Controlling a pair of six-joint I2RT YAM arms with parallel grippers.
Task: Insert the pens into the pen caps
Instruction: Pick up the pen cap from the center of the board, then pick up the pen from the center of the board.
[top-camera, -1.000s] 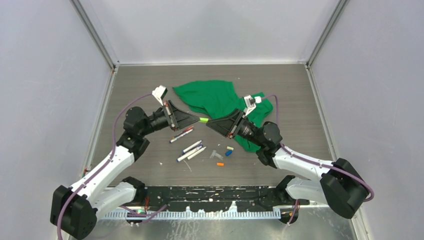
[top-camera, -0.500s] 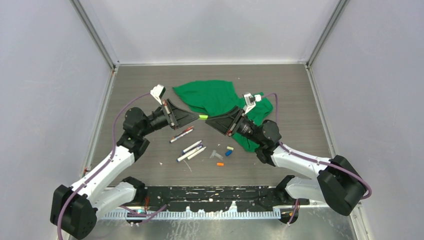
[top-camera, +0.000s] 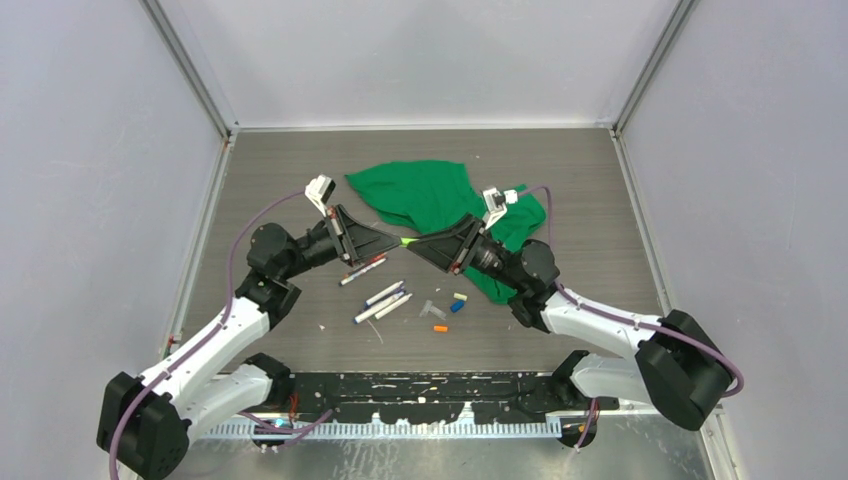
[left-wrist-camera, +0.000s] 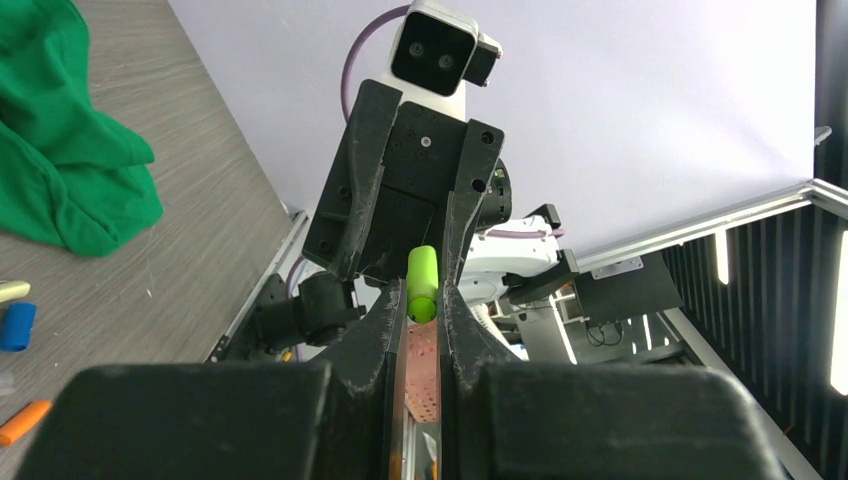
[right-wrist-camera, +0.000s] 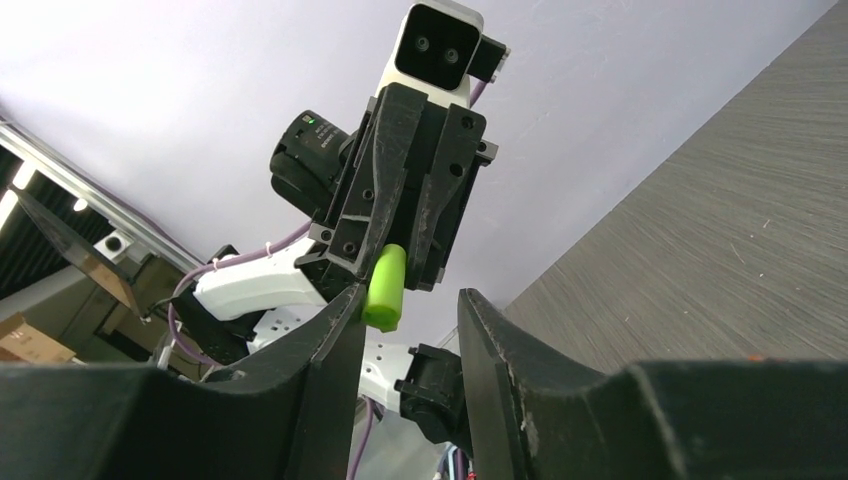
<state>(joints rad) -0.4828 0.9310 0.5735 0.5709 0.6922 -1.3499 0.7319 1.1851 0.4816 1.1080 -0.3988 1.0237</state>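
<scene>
Overhead view first: spotting left gripper (top-camera: 398, 240) and right gripper (top-camera: 423, 243) nose to nose at the near edge of the green cloth (top-camera: 420, 195), with a lone green cap (top-camera: 408, 241) bridging them. Counting loose pens (top-camera: 383, 294) and tiny loose caps (top-camera: 457, 305) scattered a little off that same near edge of the cloth.

Over to the left wrist: showing left fingers (left-wrist-camera: 393, 335) pinched narrow on the green cap (left-wrist-camera: 422, 282), its end poking out beyond them. Looks empty, though hard to confirm.

Now the right wrist: showing right fingers (right-wrist-camera: 330, 345) standing apart, wider than the cap, brushing it on one side at most, clamping nothing.

Judging the handling: light, stiff, smooth plastic, prone to roll or twist in a loose pinch. Best taken across the barrel mid-length; caps by their sides, mouth left free.

Underneath, grey wood-grain bench (top-camera: 290, 170), flat and matte; rolling likely, sliding less so. Hemmed in by plain pale walls (top-camera: 420, 60) on three sides.
</scene>
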